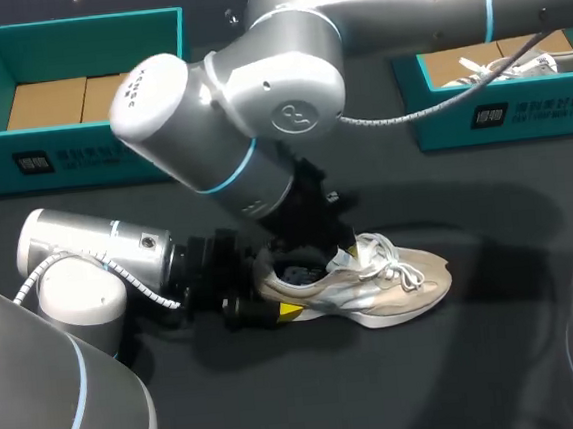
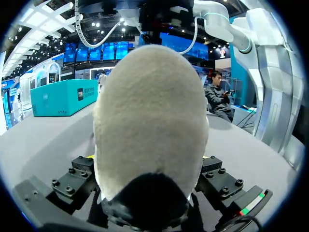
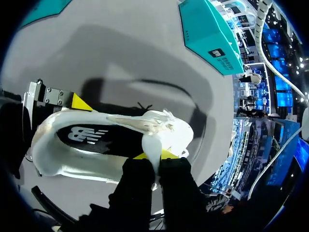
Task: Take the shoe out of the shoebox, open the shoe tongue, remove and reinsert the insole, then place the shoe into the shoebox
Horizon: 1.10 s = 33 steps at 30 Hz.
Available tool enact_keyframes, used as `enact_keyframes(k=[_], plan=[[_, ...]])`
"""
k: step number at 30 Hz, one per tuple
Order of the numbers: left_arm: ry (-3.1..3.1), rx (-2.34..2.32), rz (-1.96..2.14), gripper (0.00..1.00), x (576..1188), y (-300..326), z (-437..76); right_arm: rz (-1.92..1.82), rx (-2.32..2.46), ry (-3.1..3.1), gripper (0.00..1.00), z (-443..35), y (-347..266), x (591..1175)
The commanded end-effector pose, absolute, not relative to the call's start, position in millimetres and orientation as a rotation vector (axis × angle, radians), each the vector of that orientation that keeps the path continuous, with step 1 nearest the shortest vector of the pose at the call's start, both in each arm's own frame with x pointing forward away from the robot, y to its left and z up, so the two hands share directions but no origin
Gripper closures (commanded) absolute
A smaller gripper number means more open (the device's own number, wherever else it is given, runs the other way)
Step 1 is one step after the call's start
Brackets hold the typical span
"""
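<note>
Standing upright — beige shoe, white laces; dark insole showing

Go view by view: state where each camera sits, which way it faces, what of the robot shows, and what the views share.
Head: fixed above and behind, looking down on the table; both arms show, left claw at the heel of the shoe, right claw at its tongue.
Left wrist: on the left arm, facing the heel between its claw's fingers.
Right wrist: on the right arm, looking into the shoe's opening; its claw pinches the tongue.
Shared: all three show the shoe.
</note>
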State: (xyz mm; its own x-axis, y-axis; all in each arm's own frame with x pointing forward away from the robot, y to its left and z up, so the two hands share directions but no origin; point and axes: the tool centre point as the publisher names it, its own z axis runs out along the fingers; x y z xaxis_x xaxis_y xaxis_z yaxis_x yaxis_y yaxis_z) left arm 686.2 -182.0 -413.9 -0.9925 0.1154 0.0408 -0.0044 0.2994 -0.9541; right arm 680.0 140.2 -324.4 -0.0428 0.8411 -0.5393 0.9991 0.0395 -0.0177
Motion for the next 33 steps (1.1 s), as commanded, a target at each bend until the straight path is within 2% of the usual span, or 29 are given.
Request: enact_keyframes(k=[1, 15, 22, 33], plan=[[-2.451, -0.105, 1.797, 1.0, 686, -182, -414, -0.336, 1.861, 2.227, 1.0, -307, 113, 686], [-2.451, -0.105, 1.797, 1.0, 686, -182, -414, -0.3, 1.871, 2.259, 1.0, -306, 108, 688], [-2.451, -0.105, 1.797, 1.0, 686, -182, -414, -0.127, 1.864, 2.427, 1.0, -306, 71, 694], [-2.451, -0.105, 1.797, 1.0, 686, -182, -414, -0.146, 1.882, 2.449, 1.0, -328, 39, 711]])
